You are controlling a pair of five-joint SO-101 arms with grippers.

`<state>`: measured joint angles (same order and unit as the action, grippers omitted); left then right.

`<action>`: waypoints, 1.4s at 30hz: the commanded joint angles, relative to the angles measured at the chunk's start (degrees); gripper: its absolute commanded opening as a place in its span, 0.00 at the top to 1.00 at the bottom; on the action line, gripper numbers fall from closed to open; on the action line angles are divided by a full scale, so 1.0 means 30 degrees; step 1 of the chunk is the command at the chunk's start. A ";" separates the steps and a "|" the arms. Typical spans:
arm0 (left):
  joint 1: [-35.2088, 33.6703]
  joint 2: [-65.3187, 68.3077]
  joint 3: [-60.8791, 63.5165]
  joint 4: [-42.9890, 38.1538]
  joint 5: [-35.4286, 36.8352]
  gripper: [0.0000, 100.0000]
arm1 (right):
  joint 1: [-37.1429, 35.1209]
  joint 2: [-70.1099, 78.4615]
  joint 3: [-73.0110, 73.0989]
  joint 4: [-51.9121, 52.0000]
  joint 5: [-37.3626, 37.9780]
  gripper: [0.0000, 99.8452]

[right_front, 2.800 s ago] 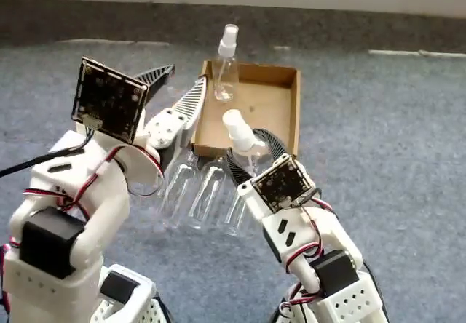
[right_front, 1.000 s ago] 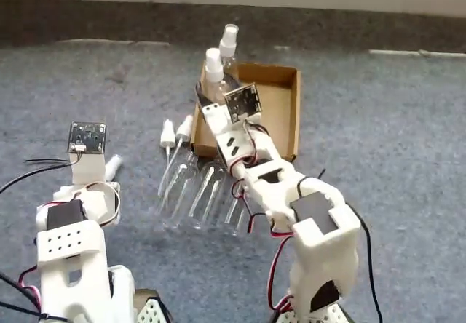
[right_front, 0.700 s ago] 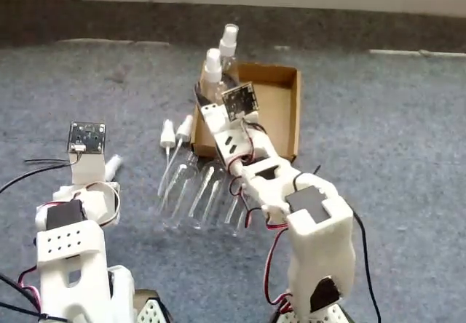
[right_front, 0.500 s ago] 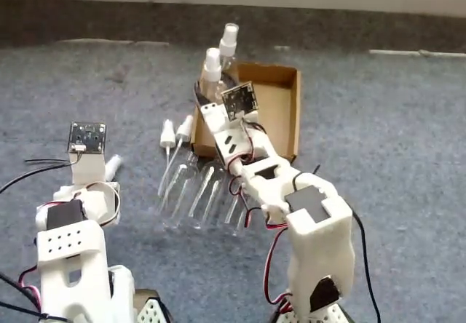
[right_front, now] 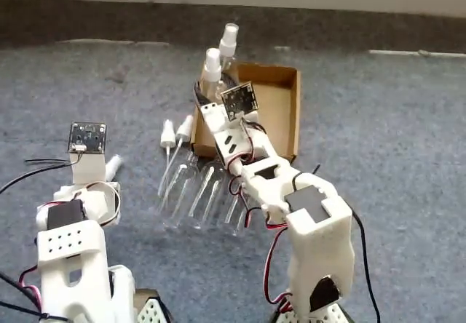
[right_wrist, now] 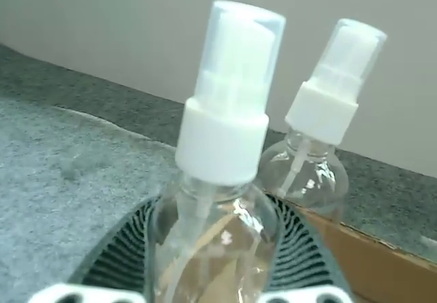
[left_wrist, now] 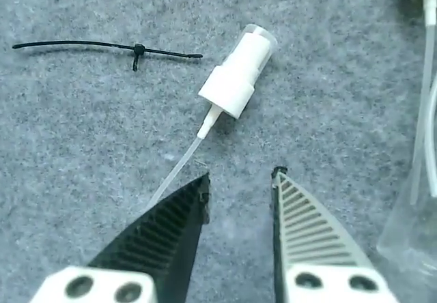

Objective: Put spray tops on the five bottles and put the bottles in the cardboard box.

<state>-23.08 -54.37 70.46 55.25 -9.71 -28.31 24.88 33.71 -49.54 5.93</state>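
Gripping judged best at body — capped spray bottle [right_wrist: 213,238] light, slick; clamped by right gripper [right_front: 205,96]; left gripper [left_wrist: 239,179] narrowly parted over spray top [left_wrist: 235,78].

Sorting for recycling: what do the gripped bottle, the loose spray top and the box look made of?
Bottle: clear glossy plastic, possibly glass; the dip tube shows through and it glints. Spray top: opaque white plastic, smooth, with a see-through cap. Box: matte brown cardboard, judging by its dull tan walls.

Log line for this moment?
right gripper: shut on capped bottle at cardboard box | left gripper: open near spray top | second capped bottle: in box | three uncapped bottles: lying outside box
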 commanded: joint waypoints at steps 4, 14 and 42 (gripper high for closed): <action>0.0396 -0.0190 -0.0044 -0.0205 -0.0176 0.85 | -0.0015 -0.0366 -0.0923 -0.0396 0.0234 0.89; 0.0396 -0.0190 -0.0044 -0.0205 -0.0176 0.85 | -0.0044 -0.0396 -0.0923 -0.0366 0.0264 0.89; 0.0425 -0.0161 -0.0044 -0.0264 -0.0205 0.85 | -0.0073 -0.0454 -0.0073 -0.0396 0.0821 0.88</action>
<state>-23.08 -54.37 70.46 55.25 -9.89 -28.31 24.88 33.98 -49.54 6.46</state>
